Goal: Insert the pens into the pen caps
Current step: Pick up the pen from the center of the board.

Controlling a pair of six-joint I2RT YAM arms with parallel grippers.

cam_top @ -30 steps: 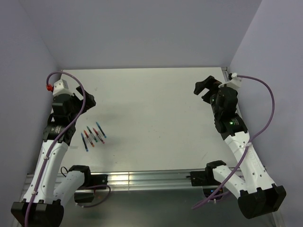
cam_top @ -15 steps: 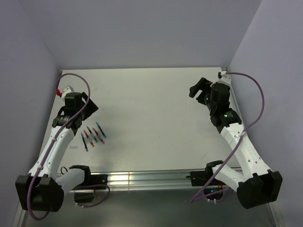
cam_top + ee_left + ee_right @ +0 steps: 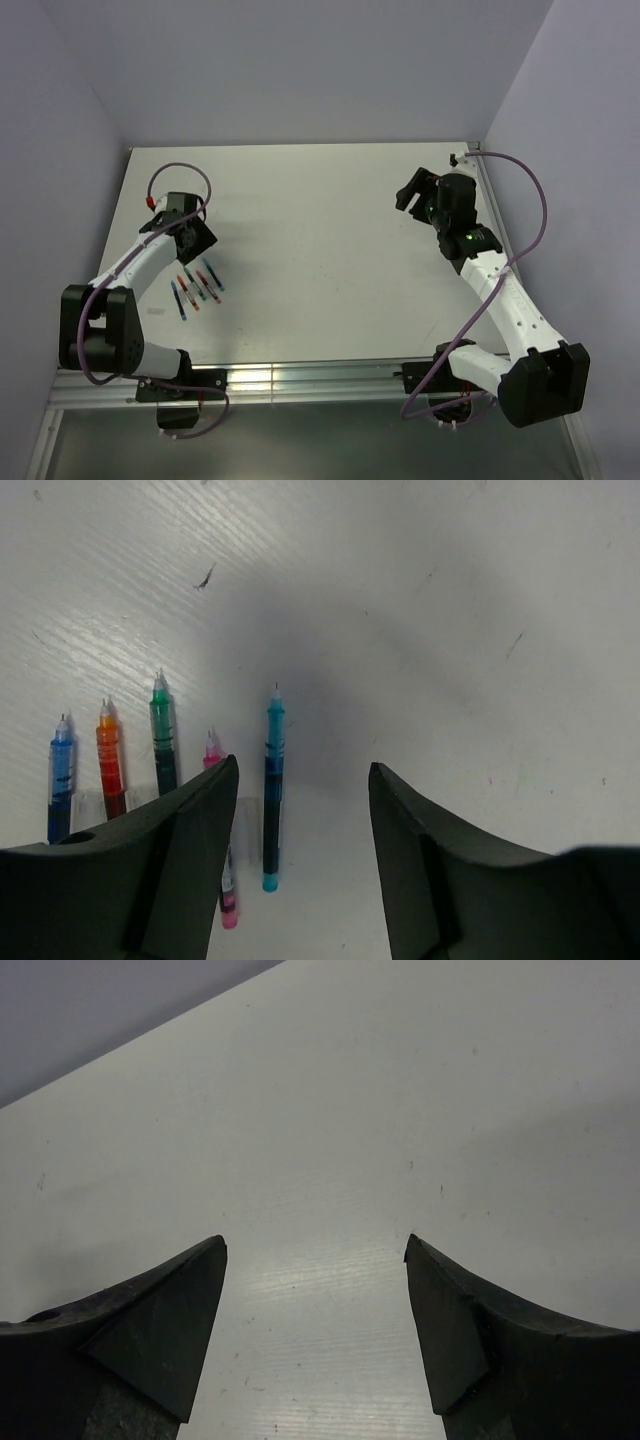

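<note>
Several pens point(image 3: 197, 286) lie side by side on the table's left part. In the left wrist view they are a blue pen point(image 3: 60, 780), an orange-red pen point(image 3: 108, 760), a green pen point(image 3: 163, 736), a pink pen point(image 3: 220, 880) and a teal pen point(image 3: 272, 780), tips pointing away. My left gripper point(image 3: 196, 238) is open just behind them; in its own view point(image 3: 303, 772) the teal pen lies between the jaws and the left finger point(image 3: 170, 860) covers part of the pink pen. I cannot make out separate pen caps. My right gripper point(image 3: 412, 190) is open and empty over bare table point(image 3: 315, 1245).
The white table point(image 3: 320, 250) is bounded by lilac walls at the back and both sides. A metal rail point(image 3: 300, 378) runs along the near edge. Purple cables loop from both arms.
The left arm has folded down and its gripper has moved nearer to the pens. The right gripper has shifted slightly left. The pens have not moved.
</note>
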